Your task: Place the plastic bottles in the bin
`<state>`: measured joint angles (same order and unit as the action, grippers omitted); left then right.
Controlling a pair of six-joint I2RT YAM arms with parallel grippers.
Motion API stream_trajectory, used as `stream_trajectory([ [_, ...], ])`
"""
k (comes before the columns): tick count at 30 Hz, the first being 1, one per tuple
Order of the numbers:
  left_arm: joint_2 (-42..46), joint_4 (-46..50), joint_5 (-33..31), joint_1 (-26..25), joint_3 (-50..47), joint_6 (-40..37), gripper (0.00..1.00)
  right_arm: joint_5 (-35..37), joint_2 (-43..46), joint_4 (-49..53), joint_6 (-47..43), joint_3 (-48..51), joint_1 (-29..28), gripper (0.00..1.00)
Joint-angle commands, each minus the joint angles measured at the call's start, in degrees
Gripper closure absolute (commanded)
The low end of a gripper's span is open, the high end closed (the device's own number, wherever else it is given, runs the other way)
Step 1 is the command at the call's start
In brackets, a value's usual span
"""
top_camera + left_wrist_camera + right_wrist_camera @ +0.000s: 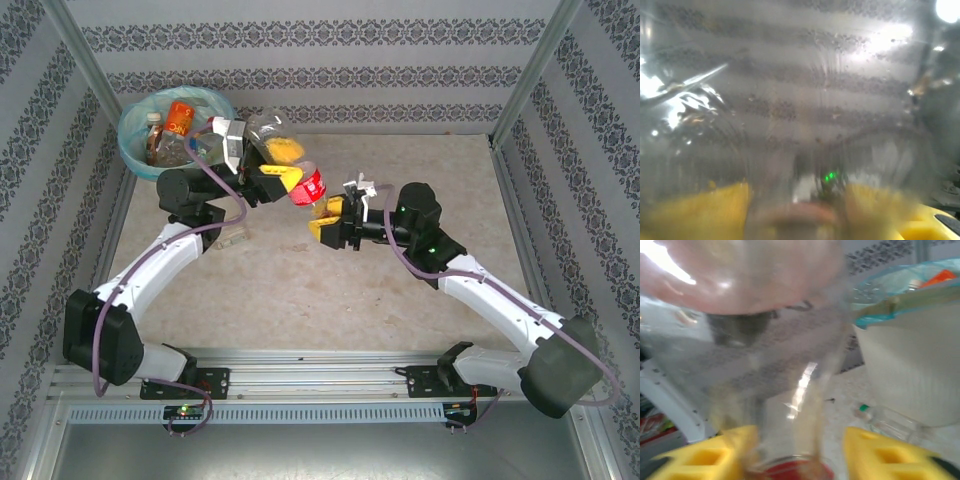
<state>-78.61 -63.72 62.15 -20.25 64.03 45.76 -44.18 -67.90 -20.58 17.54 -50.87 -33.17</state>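
Left gripper (pixel 288 175) clamped on a clear plastic bottle with red label, tilted in the air over the table's far centre. Right gripper (pixel 328 214) at its red end, jaws parted, gap on one side. Round cream bin with blue-green liner (pixel 128 150) far left, several bottles inside.

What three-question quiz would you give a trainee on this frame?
1. True or false: the bin already holds bottles.
2. Which fingers flank the raised bottle: A) one arm's only; B) both arms'; C) neither arm's?
3. Which arm's fingers show a gap beside the raised bottle?
Key: 1 true. 2 B: the left fingers and the right fingers each have it between them. 3 the right arm's, seen in its wrist view.
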Motion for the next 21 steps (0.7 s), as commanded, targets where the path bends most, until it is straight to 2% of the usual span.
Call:
stream_trajectory([
  [1,6.0,11.6,-6.1,-0.3,2.9,-10.9,0.62,11.0,2.9,3.3,-1.0,-1.0,0.1,0.38],
  [3,9.2,24.0,-11.6,-0.2,4.7,-20.7,0.7,17.4,5.1,4.6,-1.6,-0.5,-0.1,0.32],
  [4,10.7,30.7,-15.3,-0.2,6.2,-25.5,0.71,20.0,6.3,5.0,-2.2,0.1,-0.1,0.3],
  [6,12.3,42.3,-22.3,0.0,10.3,-34.1,0.78,24.7,8.5,5.5,-2.9,1.2,-0.1,0.28],
  [7,12.5,47.8,-26.6,0.3,13.2,-37.7,0.78,26.5,9.4,5.6,-3.3,1.9,-0.1,0.28],
  [10,10.6,64.2,-39.2,1.7,23.5,-46.2,0.81,29.8,11.5,6.3,-4.0,3.3,0.1,0.27],
  [13,6.2,74.5,-51.9,4.8,32.9,-50.1,0.85,30.3,11.9,7.4,-4.6,3.6,0.2,0.27],
  [17,-0.7,82.1,-54.2,12.4,40.9,-51.0,0.85,29.1,11.1,7.8,-5.1,3.5,0.3,0.28],
  [21,-7.9,89.0,-59.7,15.6,47.3,-57.2,0.85,28.0,9.9,7.8,-5.5,2.9,0.4,0.28],
])
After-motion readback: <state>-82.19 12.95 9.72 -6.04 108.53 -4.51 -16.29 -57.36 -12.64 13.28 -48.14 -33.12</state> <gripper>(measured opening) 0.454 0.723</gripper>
